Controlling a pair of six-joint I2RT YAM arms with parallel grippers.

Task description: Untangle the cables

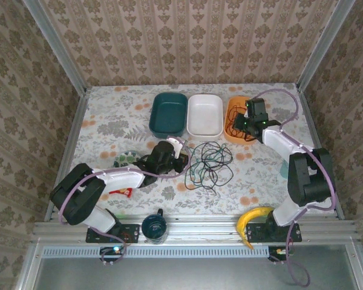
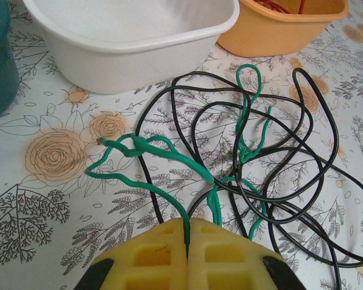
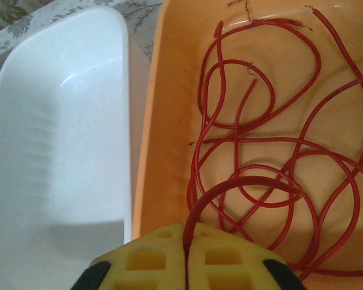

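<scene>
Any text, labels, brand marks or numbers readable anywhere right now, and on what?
None readable.
The teal bin, white bin and orange bin are plain, the tablecloth carries only a floral print, and the cables show no markings.

White bin (image 2: pixel 127 66): I read smooth plastic, faintly glossy.
Orange bin (image 3: pixel 163 151): smooth plastic, soft sheen.
Red cable (image 3: pixel 248 179): smooth, glossy sheath.
Green cable (image 2: pixel 181 162): satin, rubbery-looking coating.
Black cable (image 2: pixel 335 145): smooth, slightly shiny.
Surface (image 2: pixel 48 199): matt floral-printed cover.
Jaw pads (image 2: pixel 151 257): matt yellow, moulded with square pockets.
Rail (image 1: pixel 199 226): I see dull bare metal.
</scene>
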